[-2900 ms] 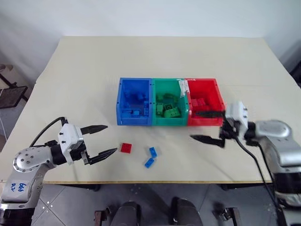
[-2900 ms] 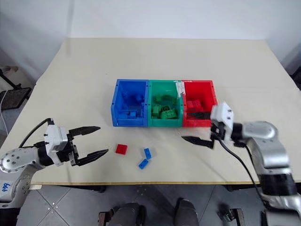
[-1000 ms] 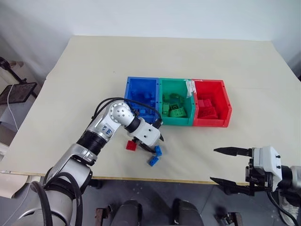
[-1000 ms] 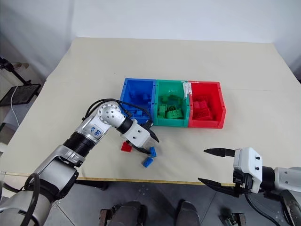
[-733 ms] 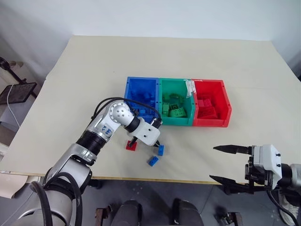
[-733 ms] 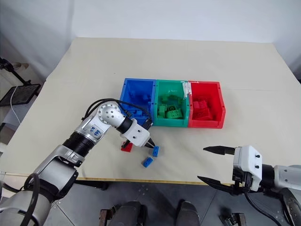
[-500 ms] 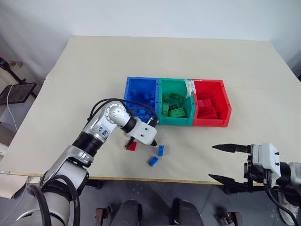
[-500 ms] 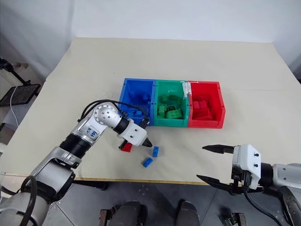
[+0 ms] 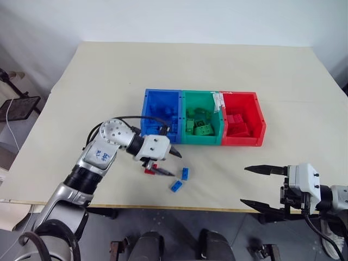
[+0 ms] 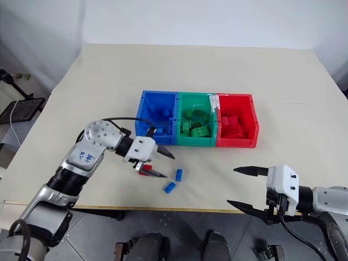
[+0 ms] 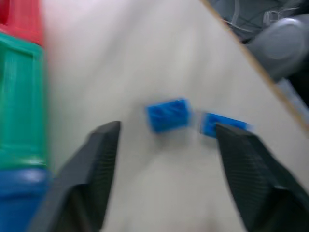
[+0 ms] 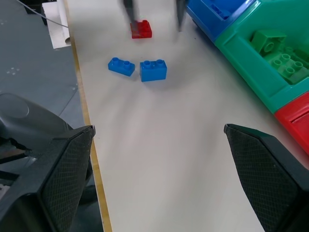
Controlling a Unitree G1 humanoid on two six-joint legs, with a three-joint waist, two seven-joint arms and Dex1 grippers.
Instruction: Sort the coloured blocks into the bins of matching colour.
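Bins (image 9: 202, 142) mostly filled; 3 left on table: red block (image 12: 141, 29) beside spread left gripper's near finger, 2 blue blocks (image 9: 181, 179) just beyond tips. Right gripper (image 9: 262, 186) spread, empty.

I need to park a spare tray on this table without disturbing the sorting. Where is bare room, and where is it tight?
The table is bare behind the row of bins and to both sides of it. In front it is crowded: the left tool stands open beside a red block, with two blue blocks just right of it. Right of those, the front strip is bare.
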